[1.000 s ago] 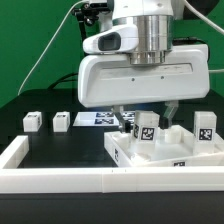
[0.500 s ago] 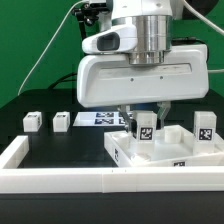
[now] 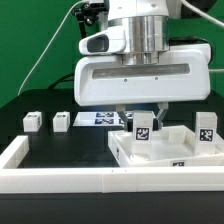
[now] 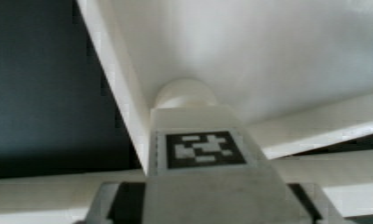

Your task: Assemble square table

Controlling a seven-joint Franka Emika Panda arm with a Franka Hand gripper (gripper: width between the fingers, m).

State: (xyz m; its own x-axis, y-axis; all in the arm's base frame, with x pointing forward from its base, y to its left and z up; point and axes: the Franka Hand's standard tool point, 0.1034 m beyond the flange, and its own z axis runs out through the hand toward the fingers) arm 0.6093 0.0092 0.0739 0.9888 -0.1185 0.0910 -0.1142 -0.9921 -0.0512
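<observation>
The hand (image 3: 142,113) points straight down and pinches an upright table leg (image 3: 144,128); in the wrist view the leg (image 4: 204,150) fills the gap between the fingers (image 4: 121,205), tag face towards the camera. That leg stands on the square tabletop (image 3: 125,155), near its front corner on the exterior view's left. A second tagged leg (image 3: 206,128) stands upright at the tabletop's front corner on the exterior view's right. Off the tabletop, towards the exterior view's left, two loose legs (image 3: 33,121) (image 3: 62,121) sit on the black surface (image 3: 70,145). The marker board (image 3: 98,118) lies behind the tabletop, and the low white border wall (image 3: 60,180) runs in front of it.
</observation>
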